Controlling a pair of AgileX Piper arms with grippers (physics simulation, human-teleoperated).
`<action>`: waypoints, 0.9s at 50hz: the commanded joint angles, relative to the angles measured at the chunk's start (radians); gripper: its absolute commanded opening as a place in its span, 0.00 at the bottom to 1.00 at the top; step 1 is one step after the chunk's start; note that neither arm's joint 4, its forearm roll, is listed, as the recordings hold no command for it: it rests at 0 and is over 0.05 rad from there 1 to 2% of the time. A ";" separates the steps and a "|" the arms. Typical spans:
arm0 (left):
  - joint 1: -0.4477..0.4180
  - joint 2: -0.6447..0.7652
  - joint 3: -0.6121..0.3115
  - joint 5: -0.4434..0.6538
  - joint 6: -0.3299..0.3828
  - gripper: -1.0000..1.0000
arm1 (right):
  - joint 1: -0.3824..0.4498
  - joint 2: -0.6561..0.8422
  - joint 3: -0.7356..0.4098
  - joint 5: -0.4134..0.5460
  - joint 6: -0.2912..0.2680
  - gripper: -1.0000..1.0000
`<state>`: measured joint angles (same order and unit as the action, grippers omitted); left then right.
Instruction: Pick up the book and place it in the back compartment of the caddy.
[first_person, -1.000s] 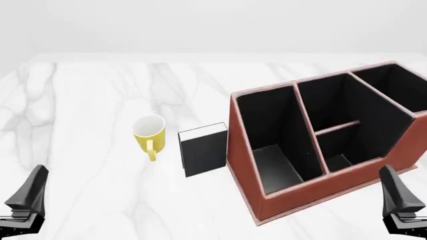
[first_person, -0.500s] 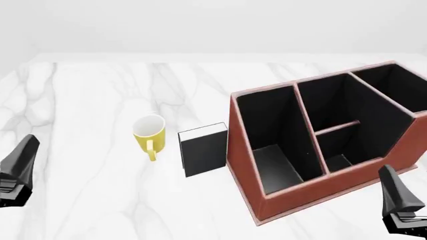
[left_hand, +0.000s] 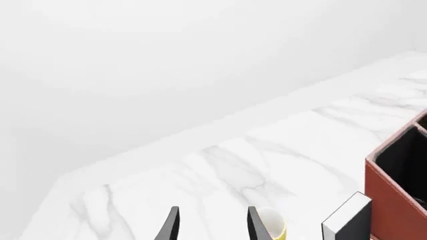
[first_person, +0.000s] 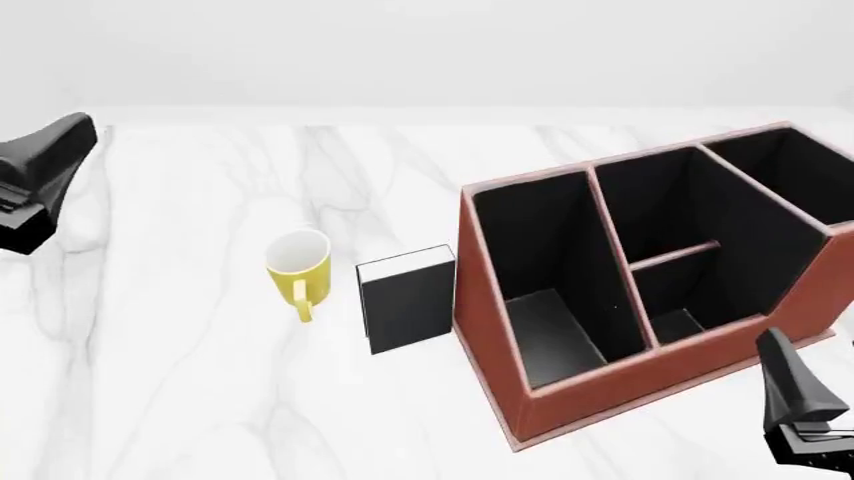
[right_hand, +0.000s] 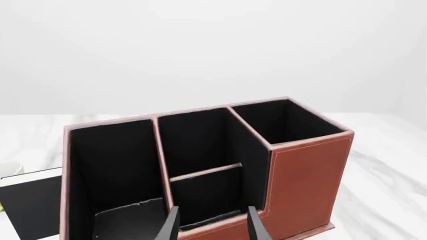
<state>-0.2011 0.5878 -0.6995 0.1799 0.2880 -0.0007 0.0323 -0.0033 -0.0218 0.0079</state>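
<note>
A: Caddy (first_person: 627, 290) right of centre; book (first_person: 408, 302) upright just beside its left wall, mug (first_person: 299, 266) near the book's left side.
B: Risk: left gripper (left_hand: 210, 225), fingers apart and empty, clips the mug going in. Right gripper (right_hand: 210, 225) also parted.

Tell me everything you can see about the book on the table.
The book is a small, thin black hardcover with white page edges along its top. It stands upright on the white marble table, between the yellow mug and the reddish-brown caddy, close beside the caddy's wall. Neither gripper touches it.
</note>
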 joint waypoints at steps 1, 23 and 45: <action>-0.068 0.174 -0.205 0.079 0.094 1.00 | 0.000 0.004 0.000 -0.004 0.001 1.00; -0.074 0.586 -0.665 0.381 0.190 1.00 | 0.000 0.007 0.000 -0.006 -0.002 1.00; -0.120 0.817 -0.776 0.378 0.293 1.00 | 0.002 0.008 0.001 -0.005 0.001 1.00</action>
<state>-0.2777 1.3157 -1.4615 0.5681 0.5534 0.0008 0.0370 -0.0027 -0.0250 0.0074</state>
